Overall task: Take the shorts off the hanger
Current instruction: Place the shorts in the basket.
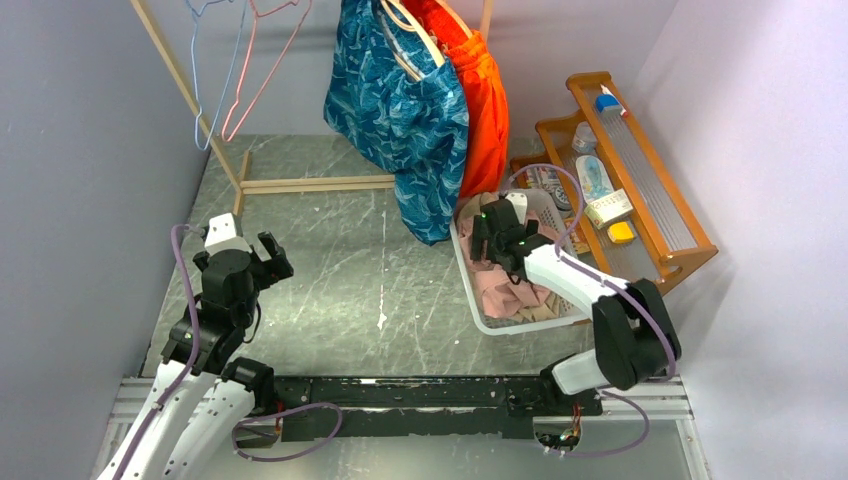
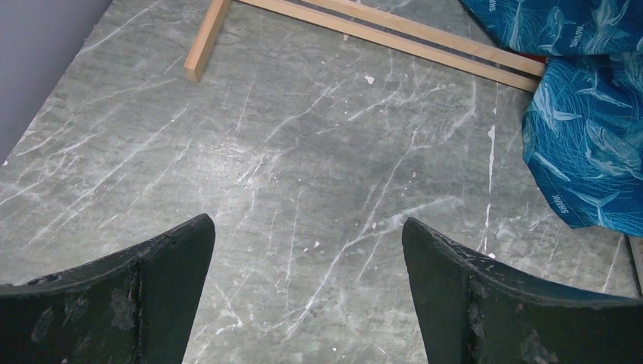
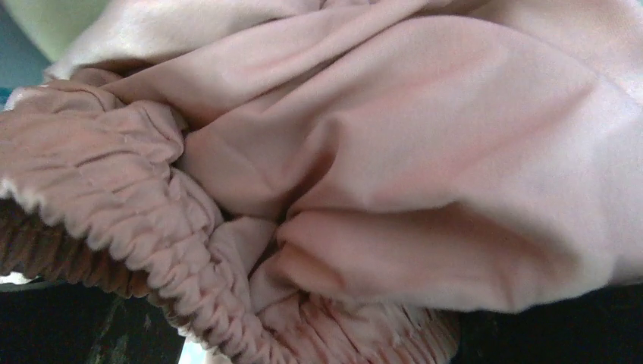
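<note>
Blue shark-patterned shorts (image 1: 400, 110) (image 2: 584, 152) hang from a wooden hanger (image 1: 415, 45), with orange shorts (image 1: 482, 110) hanging right behind them. Dusty pink shorts (image 1: 500, 290) (image 3: 394, 152) lie crumpled in a white basket (image 1: 470, 295), on top of tan fabric (image 1: 545, 310). My right gripper (image 1: 488, 238) (image 3: 303, 322) is down in the basket, open; its dark fingers (image 3: 53, 322) stand far apart and the pink elastic waistband lies loose between them. My left gripper (image 1: 272, 255) (image 2: 307, 227) hovers open over the bare marble floor, left of the blue shorts, holding nothing.
The wooden rack's slanted post (image 1: 190, 90) and base rails (image 1: 310, 183) (image 2: 379, 34) stand at the back. Empty blue and pink wire hangers (image 1: 235, 70) hang at its left. A wooden shelf (image 1: 640, 180) with small items stands right of the basket. Walls close in on both sides.
</note>
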Tool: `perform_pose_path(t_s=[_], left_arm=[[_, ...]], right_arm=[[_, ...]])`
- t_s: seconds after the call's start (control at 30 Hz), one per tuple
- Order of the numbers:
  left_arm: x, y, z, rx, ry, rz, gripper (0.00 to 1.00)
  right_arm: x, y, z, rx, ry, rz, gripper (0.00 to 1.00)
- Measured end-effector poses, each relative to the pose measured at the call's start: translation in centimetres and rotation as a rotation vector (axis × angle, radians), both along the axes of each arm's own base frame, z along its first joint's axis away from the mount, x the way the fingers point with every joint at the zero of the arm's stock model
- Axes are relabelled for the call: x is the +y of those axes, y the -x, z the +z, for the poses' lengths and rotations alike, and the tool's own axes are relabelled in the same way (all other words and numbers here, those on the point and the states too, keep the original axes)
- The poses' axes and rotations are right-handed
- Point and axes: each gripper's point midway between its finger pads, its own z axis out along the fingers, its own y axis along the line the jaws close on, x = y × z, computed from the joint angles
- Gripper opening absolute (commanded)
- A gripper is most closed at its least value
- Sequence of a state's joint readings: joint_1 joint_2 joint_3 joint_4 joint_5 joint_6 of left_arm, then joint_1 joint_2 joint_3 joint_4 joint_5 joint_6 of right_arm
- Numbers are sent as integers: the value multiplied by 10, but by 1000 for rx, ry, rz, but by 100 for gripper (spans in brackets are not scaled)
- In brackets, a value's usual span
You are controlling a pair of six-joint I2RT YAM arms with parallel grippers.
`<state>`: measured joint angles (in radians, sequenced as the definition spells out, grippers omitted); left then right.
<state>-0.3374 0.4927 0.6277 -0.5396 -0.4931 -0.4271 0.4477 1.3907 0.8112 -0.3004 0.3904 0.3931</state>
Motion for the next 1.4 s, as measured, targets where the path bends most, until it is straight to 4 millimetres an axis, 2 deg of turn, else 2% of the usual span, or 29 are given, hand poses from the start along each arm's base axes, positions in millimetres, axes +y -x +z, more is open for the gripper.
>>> perform_pose_path(t_s=[0.13,0.3,0.43,0.57,0.63,0.73,0.87,0.9,1.0,1.17,1.23,1.33,1.4], left_arm=[[0,0,0,0,0,0,97],[0,0,0,-2,1,0,97],[0,0,0,-2,1,1,98],[0,0,0,0,0,0,98],[0,0,0,0,0,0,98],[0,0,0,0,0,0,98],[0,0,0,1,0,0,97],[0,0,0,1,0,0,97],[0,0,0,-1,0,0,97],[0,1,1,-7,2,0,97],[0,1,1,-7,2,0,97],[0,1,1,-7,3,0,97],[0,1,1,-7,3,0,97]], right_arm=[[-4,-6,-17,4,36,-33,97],[-4,-6,-4,-25,16,-35,100],[-7,-2,35,-106,-17,-37,100],[-11,-3,101,-275,-75,-43,100],[-14,0,124,-339,-97,-42,100],[-16,7,148,-393,-125,-37,100],[-10,13,164,-429,-160,18,99],[-8,14,166,-434,-168,31,96],[2,14,162,-414,-189,77,80],[20,5,130,-306,-207,123,71],[19,-4,116,-279,-196,101,65],[8,-20,88,-252,-185,61,64],[1,-29,59,-185,-183,37,64]])
